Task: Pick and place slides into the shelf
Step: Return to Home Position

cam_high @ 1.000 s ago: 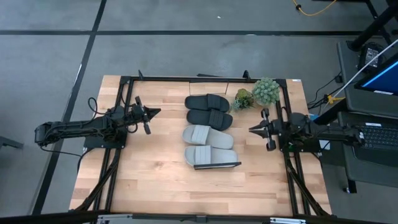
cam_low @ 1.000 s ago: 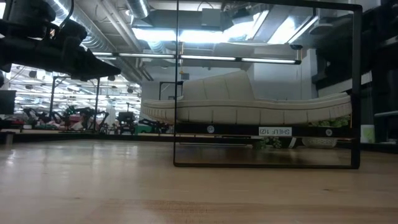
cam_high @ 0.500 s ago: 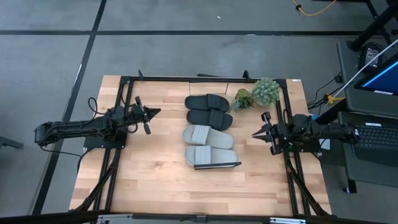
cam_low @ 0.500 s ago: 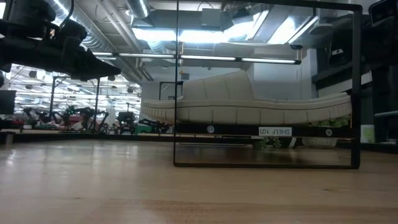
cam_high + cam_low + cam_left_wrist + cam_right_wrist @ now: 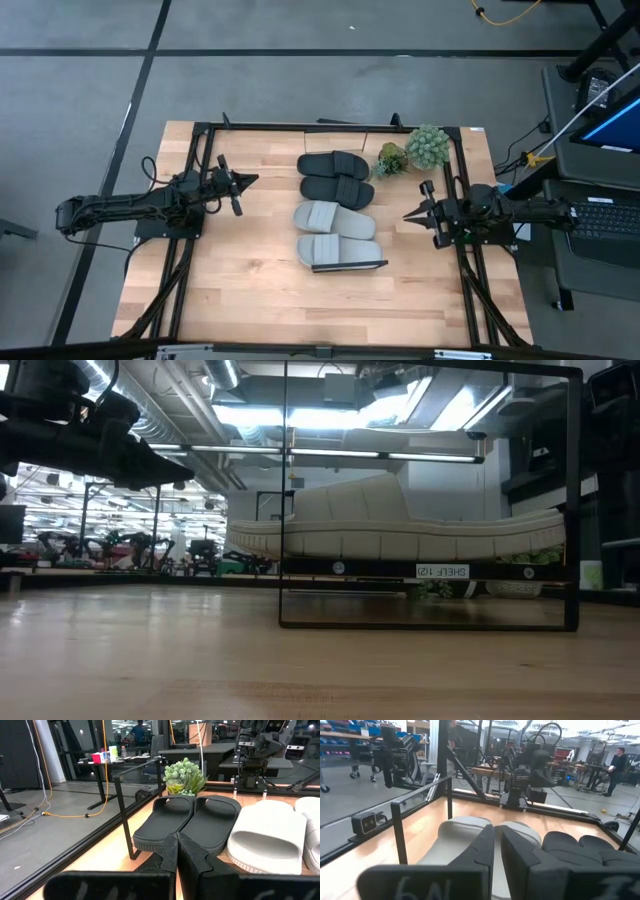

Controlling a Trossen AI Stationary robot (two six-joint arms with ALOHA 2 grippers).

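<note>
Shelf (image 5: 350, 266) stands mid-tabletop (image 5: 250, 290). It has a thin black wire frame, and its near rail shows just under the nearest sole.

All four slides lie on top of it, lengthwise left to right, in one row with neighbours touching:
- near grey slide (image 5: 335, 250)
- second grey slide (image 5: 333, 218)
- near black slide (image 5: 337, 188)
- far black slide (image 5: 333, 163)

Each slide has one broad strap. The grey pair is pale, and the low view shows a ribbed sole edge. The black pair is matte.

Right hand (image 5: 408, 214) hangs to the right of the shelf, level with the second grey slide. Its fingers are closed to a point and hold nothing.

Left hand (image 5: 250, 180) hangs to the left of the shelf, level with the black pair. Its fingers are pressed together and it is empty.

Potted plant (image 5: 427, 146) sits far right, near the far black slide.
</note>
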